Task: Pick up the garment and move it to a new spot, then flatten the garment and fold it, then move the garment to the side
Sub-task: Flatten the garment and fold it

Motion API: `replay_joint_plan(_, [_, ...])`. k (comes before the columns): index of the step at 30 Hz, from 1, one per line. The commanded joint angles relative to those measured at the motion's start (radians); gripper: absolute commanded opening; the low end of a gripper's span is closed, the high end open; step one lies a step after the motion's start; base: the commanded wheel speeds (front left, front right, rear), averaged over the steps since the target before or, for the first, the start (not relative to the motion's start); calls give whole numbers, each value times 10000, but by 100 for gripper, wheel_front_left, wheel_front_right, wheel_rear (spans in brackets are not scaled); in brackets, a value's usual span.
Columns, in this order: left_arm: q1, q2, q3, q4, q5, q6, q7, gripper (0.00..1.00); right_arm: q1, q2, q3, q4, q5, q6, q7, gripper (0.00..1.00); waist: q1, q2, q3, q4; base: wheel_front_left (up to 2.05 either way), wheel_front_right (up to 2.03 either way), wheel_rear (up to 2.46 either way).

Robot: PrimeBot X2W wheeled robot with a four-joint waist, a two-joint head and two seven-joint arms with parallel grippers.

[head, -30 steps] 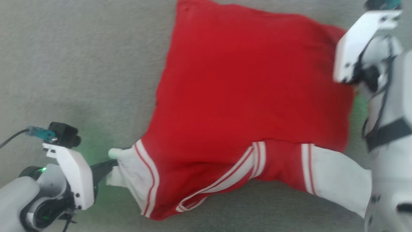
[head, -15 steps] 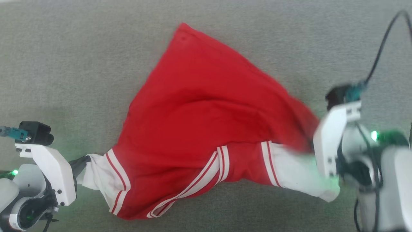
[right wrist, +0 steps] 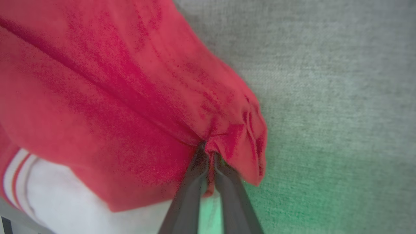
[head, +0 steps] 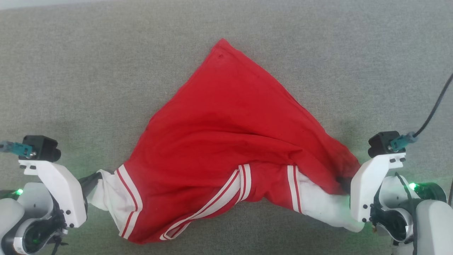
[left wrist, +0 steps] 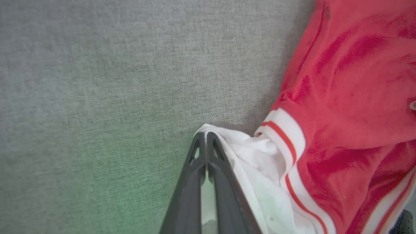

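Head view: left end effector [head: 95,176] and right end effector [head: 344,182] pinch garment [head: 230,141], fingertips cloth-covered.

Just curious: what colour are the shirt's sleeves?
Sleeves white with red-striped trim; best in head view.

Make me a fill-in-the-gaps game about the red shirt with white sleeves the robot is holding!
1. Under the small red jersey T-shirt with white sleeves is a ___ carpet-like surface.
2. The left gripper is shut on the shirt's ___ sleeve.
3. The right gripper pinches a bunched edge of ___ cloth.

Missing words: grey; white; red.
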Motion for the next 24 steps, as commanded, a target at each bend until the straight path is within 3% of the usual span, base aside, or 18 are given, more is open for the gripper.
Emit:
replay_joint_plan(1, [110,-91,-22,28,-68,68,-58,0,133,-113,-101,733,-116,-85,-233,100,0,-1,-81,4,0,0,0])
replay_joint_plan(8, [270,-135,-57,33,-58,147,-139,0,411,-76,-72,53,175,-80,-578,100,0,-1,-342,-1,0,0,0])
replay_joint_plan(19, [423,-120,-47,-200,-117,319,-227,0,459,-36,-164,-3227,383,-56,-550,100,0,-1,-470,124,0,0,0])
replay_joint_plan(24, [274,-213,-78,-240,-4,247,-172,0,-195,-35,109,-3331,126,-54,-904,100,0,-1,-370,354,0,0,0])
